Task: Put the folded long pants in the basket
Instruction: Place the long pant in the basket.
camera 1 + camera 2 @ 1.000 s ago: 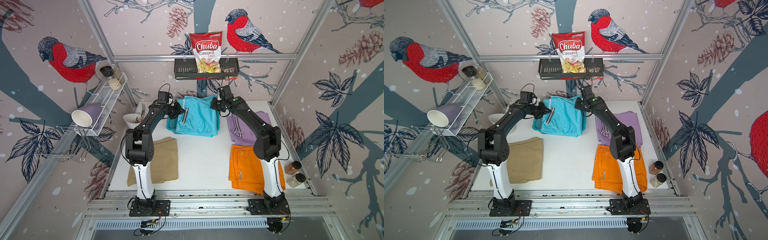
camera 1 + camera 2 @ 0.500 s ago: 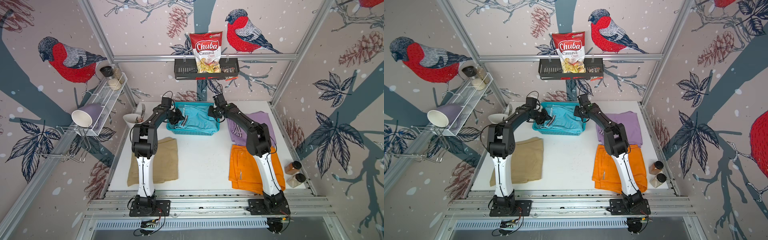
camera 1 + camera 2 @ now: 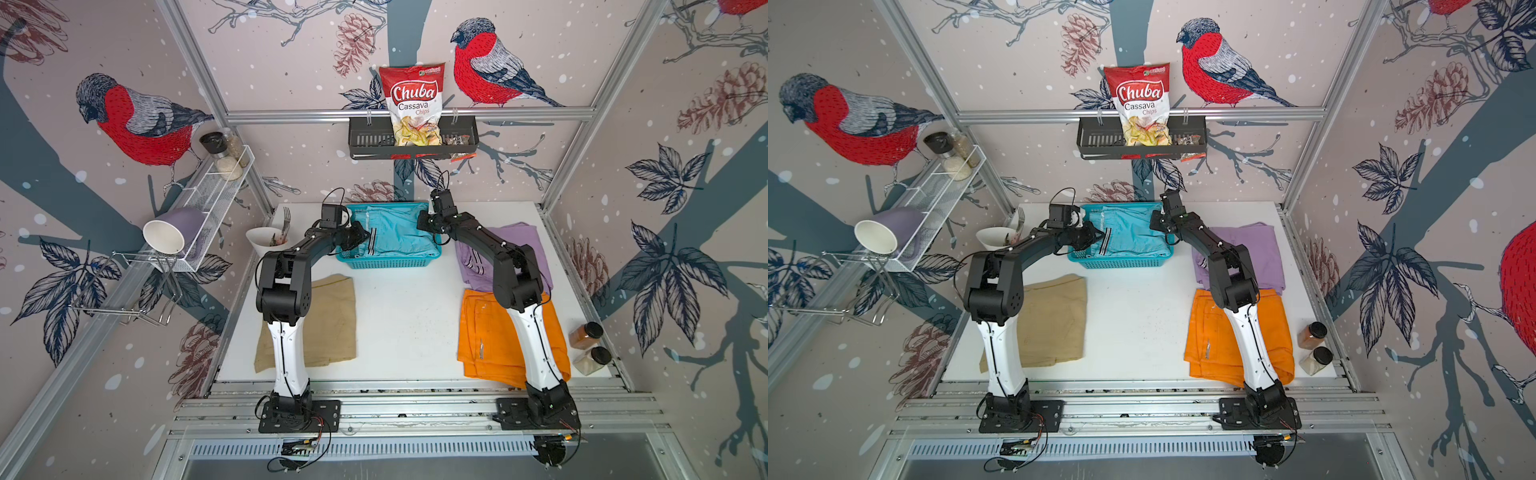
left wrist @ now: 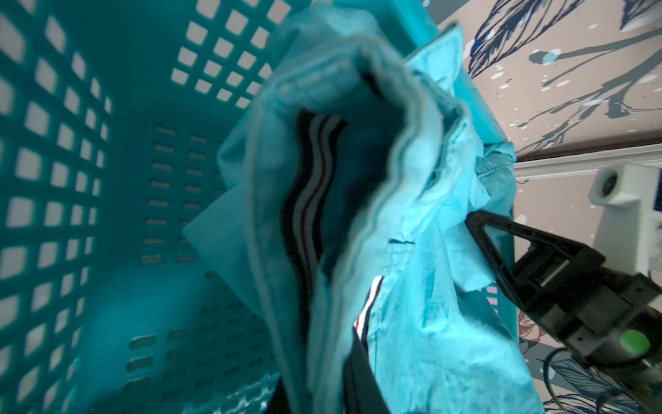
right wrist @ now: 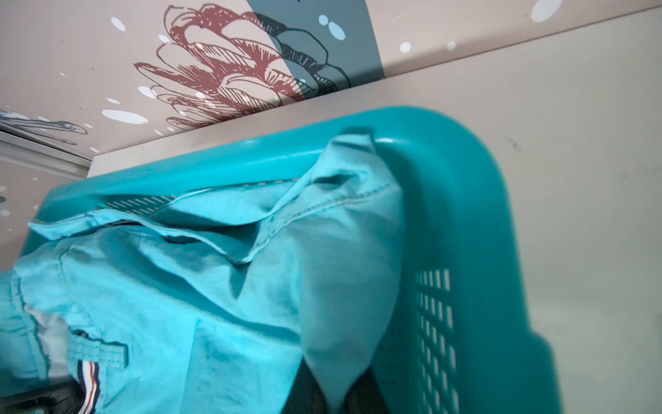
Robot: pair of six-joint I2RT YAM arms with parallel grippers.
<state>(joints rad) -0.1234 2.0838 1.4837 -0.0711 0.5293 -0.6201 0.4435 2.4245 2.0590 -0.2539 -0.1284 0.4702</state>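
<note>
Both closed on cloth: left gripper (image 3: 363,237) and right gripper (image 3: 422,222) pinch light blue pants (image 3: 395,232), sagging into teal basket (image 3: 386,262) at table's 12 o'clock. Enclosure: bird-mural walls (image 3: 291,62) around white table (image 3: 407,324). Orange pants (image 3: 486,332) at 4, beige pants (image 3: 332,320) at 8, lilac pants (image 3: 521,237) at 2.

A lab booth, dressed like a home, is showing: aluminium frame bars (image 3: 291,117) and bird-print wall panels (image 3: 291,62) are enclosing the white tabletop (image 3: 407,324), a chips bag (image 3: 413,99) is sitting in a shelf tray (image 3: 370,141) behind it, rails (image 3: 415,409) are lying before it.
</note>
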